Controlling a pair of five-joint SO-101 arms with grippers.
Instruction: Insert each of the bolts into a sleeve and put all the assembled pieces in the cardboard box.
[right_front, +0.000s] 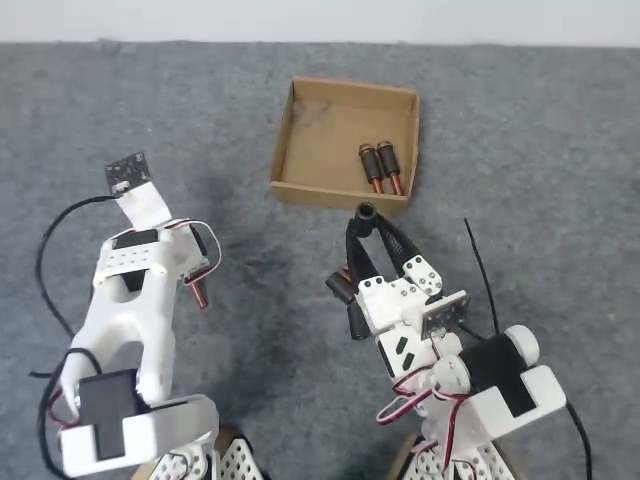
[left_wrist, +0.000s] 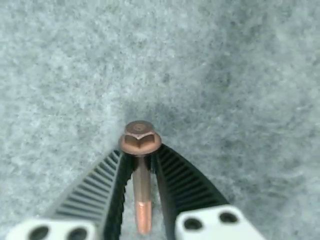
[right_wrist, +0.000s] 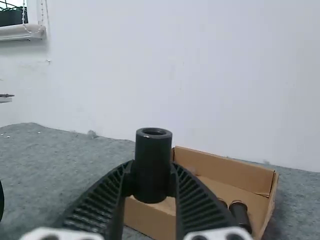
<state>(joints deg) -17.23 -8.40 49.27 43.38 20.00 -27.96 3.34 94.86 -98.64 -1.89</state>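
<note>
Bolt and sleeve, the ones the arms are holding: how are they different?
The bolt is copper-coloured; the sleeve is black. The bolt is thin with a wide hex head; the sleeve is a thicker hollow tube. The left gripper holds the bolt, the right gripper the sleeve. Both are clamped, not yet joined.

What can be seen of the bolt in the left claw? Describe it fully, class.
The bolt looks like copper-coloured metal, with a flanged hexagonal head and a plain shank ending in a rounded tip. The left claw is shut on its shank just under the head, ribbed black fingers pressing both sides. It is held roughly level above the grey carpet.
</note>
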